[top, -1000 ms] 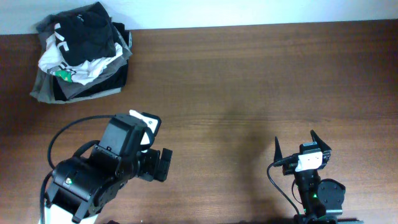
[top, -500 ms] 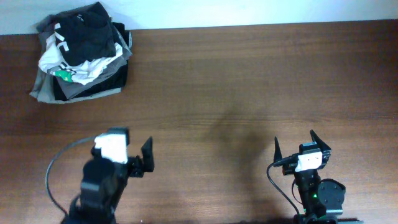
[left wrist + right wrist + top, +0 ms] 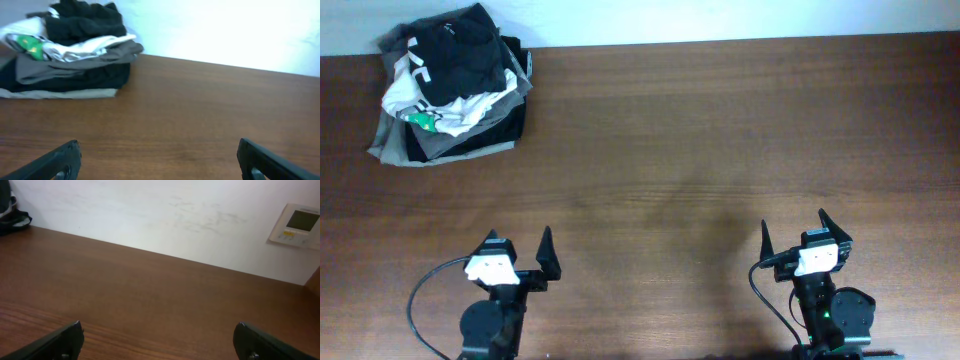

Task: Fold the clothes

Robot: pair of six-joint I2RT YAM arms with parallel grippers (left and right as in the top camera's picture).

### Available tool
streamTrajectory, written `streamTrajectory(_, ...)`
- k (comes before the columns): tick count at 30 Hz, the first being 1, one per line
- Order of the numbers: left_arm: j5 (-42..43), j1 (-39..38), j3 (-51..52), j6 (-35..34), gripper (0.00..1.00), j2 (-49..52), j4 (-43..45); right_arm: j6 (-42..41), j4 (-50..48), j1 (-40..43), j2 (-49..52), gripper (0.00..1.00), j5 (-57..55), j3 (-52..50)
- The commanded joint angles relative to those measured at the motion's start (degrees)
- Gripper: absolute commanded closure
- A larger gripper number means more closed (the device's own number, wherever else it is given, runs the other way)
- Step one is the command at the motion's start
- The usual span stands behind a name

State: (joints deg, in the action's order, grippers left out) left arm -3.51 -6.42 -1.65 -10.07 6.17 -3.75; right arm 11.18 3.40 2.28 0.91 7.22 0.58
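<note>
The left gripper (image 3: 518, 256) sits at the near edge of the brown wooden table (image 3: 720, 130), its two black fingers spread wide with nothing between them; the right gripper (image 3: 793, 238) rests likewise, splayed and empty, off to the right. Out from the left one, toward the table's far left corner, lies a heap of garments, and the very dark crumpled short-sleeved T-shirt (image 3: 460, 60) sits on top of it (above a white garment with a green mark (image 3: 425, 108) and grey folded garments (image 3: 440, 140)). The left arm is clearly nearer; its long axis cannot be told while bunched.
</note>
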Motion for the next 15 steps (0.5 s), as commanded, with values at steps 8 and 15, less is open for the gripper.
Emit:
streamTrajectory(8,-0.4,5.8,1.1,6.8,0.01,-5.9,-0.7,0.2,0.3,0.4,-0.6,0.01,0.7,-0.3)
streamTrajectory(15,-0.4,7.0,1.1,10.1,0.01,-5.9,-0.7,0.2,0.3,0.4,-0.6,0.01,0.7,-0.3)
